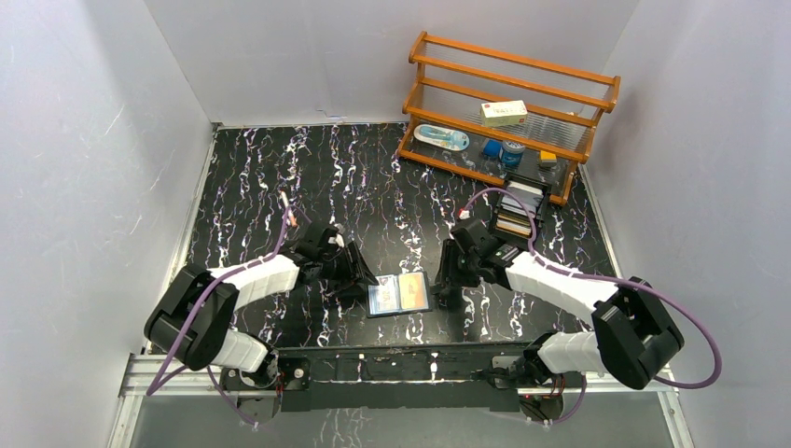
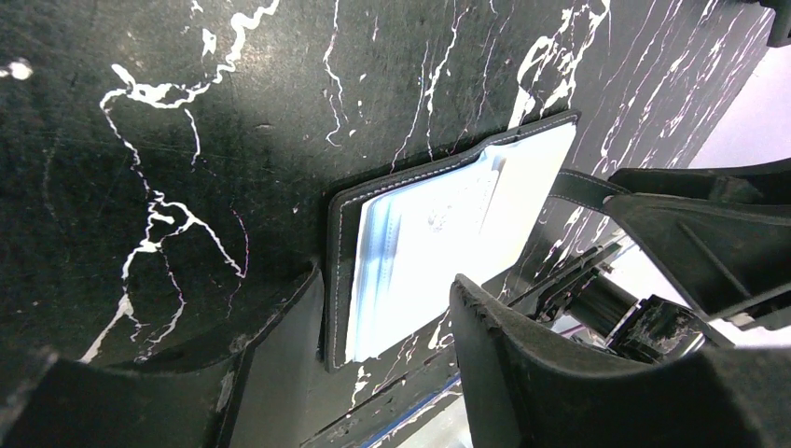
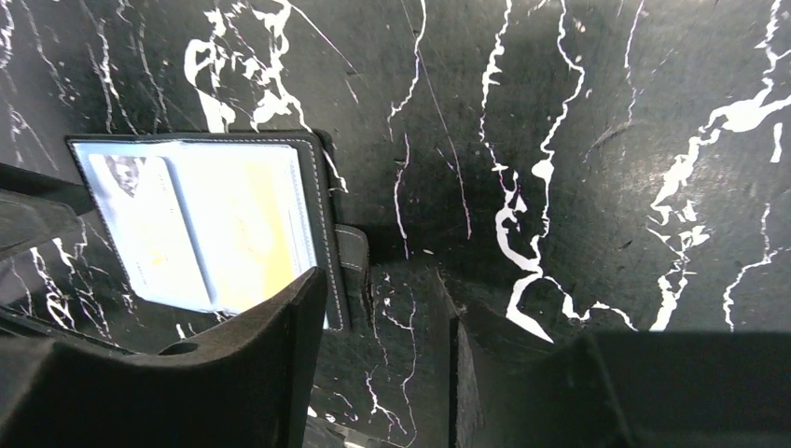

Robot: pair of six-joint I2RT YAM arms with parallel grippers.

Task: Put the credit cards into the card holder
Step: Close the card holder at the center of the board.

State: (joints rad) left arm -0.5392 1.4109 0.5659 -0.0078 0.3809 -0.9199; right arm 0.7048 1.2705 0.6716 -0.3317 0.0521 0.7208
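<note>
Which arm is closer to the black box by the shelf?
Right. The right gripper sits near the black box; the left gripper is farther, beyond the card holder.

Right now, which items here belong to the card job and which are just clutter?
Job: card holder, lying open; credit cards, stacked at back right.
Clutter: wooden rack; white carton and blue-and-white packet on its shelves.

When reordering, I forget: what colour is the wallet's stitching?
White stitching; left wrist view shows it best.
</note>
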